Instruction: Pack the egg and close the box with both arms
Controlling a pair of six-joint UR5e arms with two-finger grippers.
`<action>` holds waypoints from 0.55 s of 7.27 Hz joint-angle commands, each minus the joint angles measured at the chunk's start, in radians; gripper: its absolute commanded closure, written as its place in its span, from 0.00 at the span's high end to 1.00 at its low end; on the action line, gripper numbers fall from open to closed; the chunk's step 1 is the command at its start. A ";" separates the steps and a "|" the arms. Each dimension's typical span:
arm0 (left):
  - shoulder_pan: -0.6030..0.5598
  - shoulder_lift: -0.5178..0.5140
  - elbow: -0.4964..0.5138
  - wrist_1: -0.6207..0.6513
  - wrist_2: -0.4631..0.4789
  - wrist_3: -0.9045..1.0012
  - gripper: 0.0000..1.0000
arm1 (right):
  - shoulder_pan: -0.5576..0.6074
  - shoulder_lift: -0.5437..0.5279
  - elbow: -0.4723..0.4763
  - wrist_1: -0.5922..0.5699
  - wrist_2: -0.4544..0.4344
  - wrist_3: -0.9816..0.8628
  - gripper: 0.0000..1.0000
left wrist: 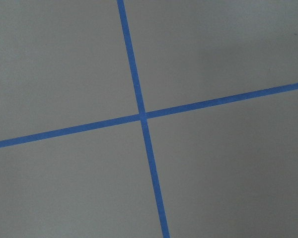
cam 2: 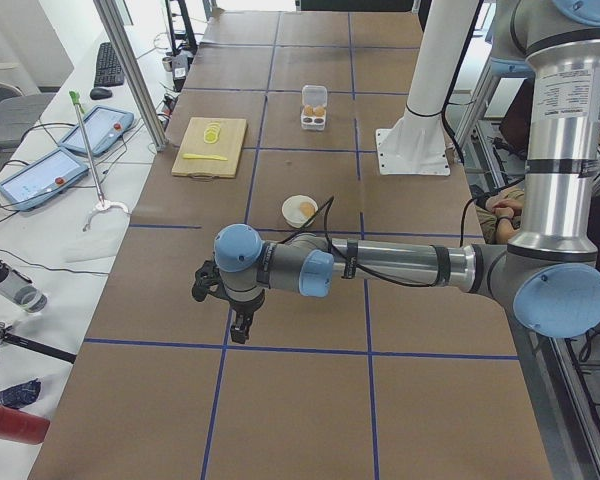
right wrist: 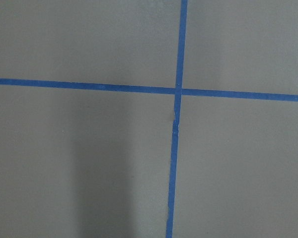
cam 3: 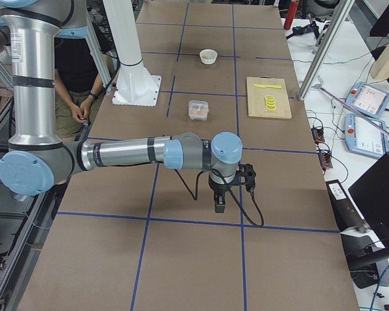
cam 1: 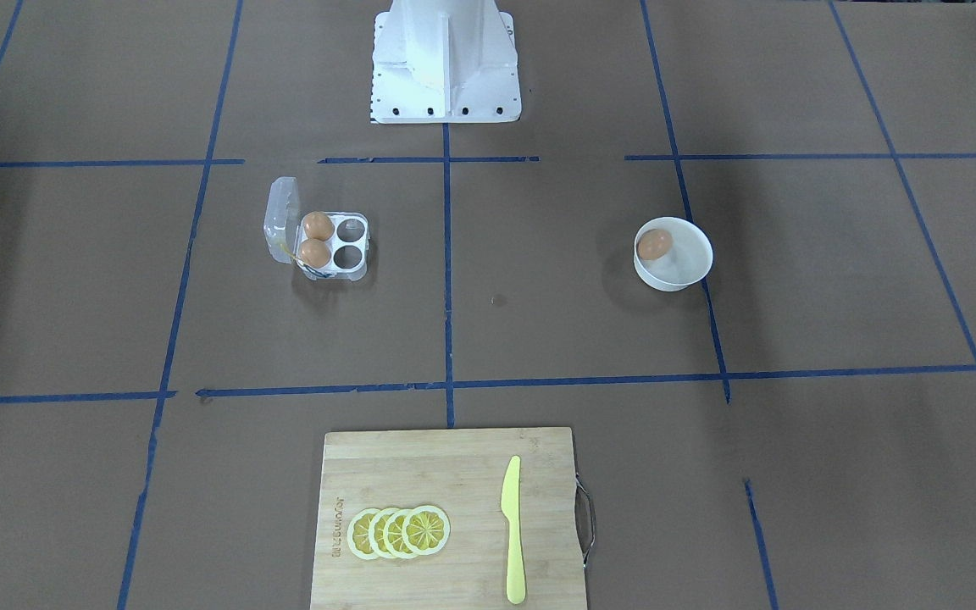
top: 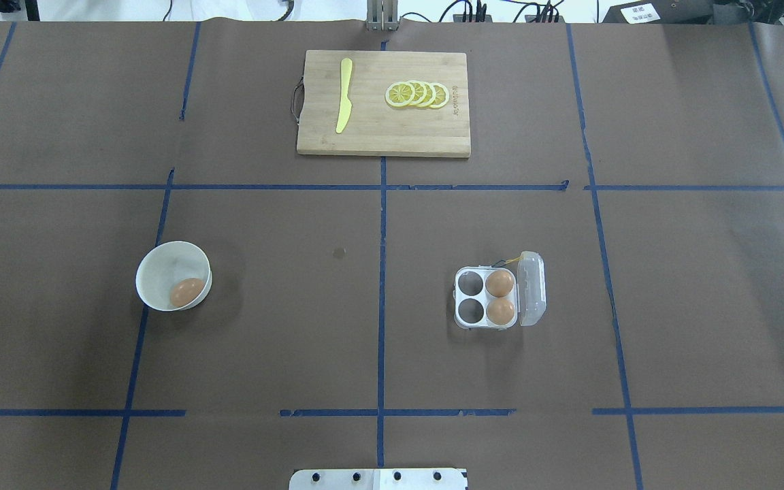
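One egg [cam 1: 654,244] lies in the white bowl [cam 1: 684,269] on my left side; it also shows in the overhead view [top: 187,291]. The clear box [cam 1: 351,247] stands on my right side with its lid [cam 1: 279,222] swung open. Two eggs [top: 500,282] fill its two cups beside the lid, and the other two cups are empty. My left gripper [cam 2: 238,328] shows only in the exterior left view, hanging over bare table far from the bowl; I cannot tell if it is open. My right gripper [cam 3: 219,204] shows only in the exterior right view, far from the box; I cannot tell its state either.
A wooden cutting board [top: 383,136] with a yellow knife [top: 344,95] and lemon slices [top: 418,94] lies at the far middle. The white pedestal [cam 1: 446,59] stands at the robot's base. Both wrist views show only brown paper with crossing blue tape.
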 commanded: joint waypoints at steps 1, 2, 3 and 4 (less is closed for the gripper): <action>0.000 -0.003 -0.010 -0.005 0.000 -0.009 1.00 | -0.001 0.002 0.001 0.000 -0.003 0.002 1.00; 0.003 -0.015 -0.025 -0.005 0.002 -0.017 1.00 | 0.001 0.002 0.004 0.000 -0.003 0.003 1.00; 0.015 -0.017 -0.063 -0.009 0.002 -0.078 1.00 | -0.001 -0.006 0.004 0.000 -0.003 0.023 1.00; 0.067 -0.018 -0.135 -0.021 0.002 -0.191 1.00 | 0.001 -0.008 0.012 0.000 -0.002 0.044 1.00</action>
